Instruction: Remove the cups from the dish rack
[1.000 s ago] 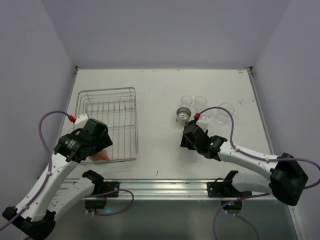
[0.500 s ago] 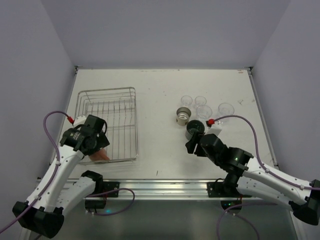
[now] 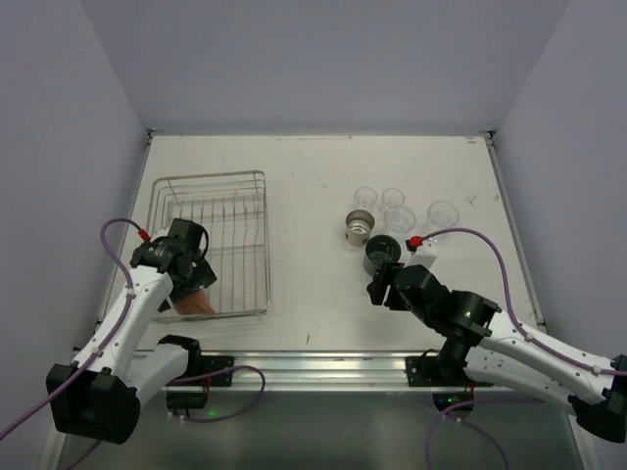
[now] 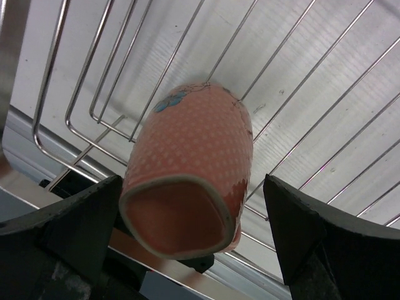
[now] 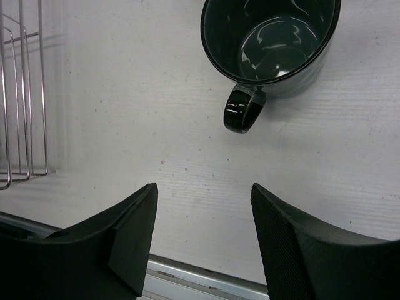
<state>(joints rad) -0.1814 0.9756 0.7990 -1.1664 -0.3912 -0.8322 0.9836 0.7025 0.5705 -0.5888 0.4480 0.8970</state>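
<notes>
Left gripper (image 4: 190, 209) is brought closer, wide around dotted orange cup (image 4: 194, 144); glossy dark mug (image 5: 269, 44) is left beyond parted right gripper (image 5: 203, 206).

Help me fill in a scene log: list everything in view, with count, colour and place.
dish rack: one, silver wire, left part of the table
patterned cup: one, orange-pink, lying in the rack's near left corner, mouth toward the left gripper
clear glasses: four, transparent, clustered right of centre on the table
brownish cup: one, upright, just left of the glasses
mug: one, dark, with a handle, upright on the table, nearer than the brownish cup
table: one, white
left gripper: black, open, fingers either side of the patterned cup
right gripper: black, open, empty, just short of the mug's handle
</notes>
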